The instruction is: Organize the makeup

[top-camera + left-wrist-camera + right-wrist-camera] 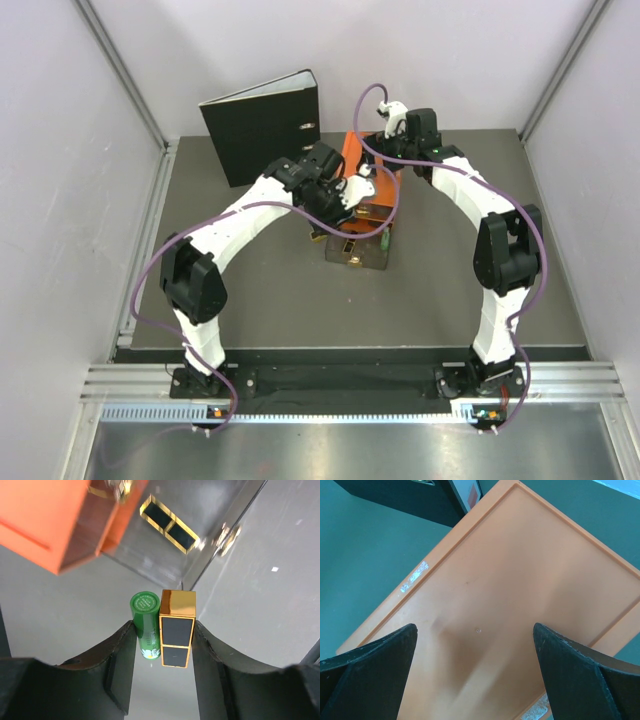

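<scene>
No words are showing clearly enough to read. The green stick (145,625) is carrying tiny print on its cap, maybe a brand name. The black ring binder (395,494) is wearing a red sticker (472,489), too blurry to read.

**A:** What can't we make out from overhead?

**B:** The left gripper (347,207) covers most of what it clamps. Only its wrist camera clearly shows us the green stick (145,625) and black-and-gold case (176,628). Both arms hide most of the orange drawer box (352,150).

**A:** And close up?

**B:** Frame edges crop that box in both wrist views, and the black binder (420,495) at the top. A second case (167,522) shows plainly in the clear drawer (210,555).
</scene>
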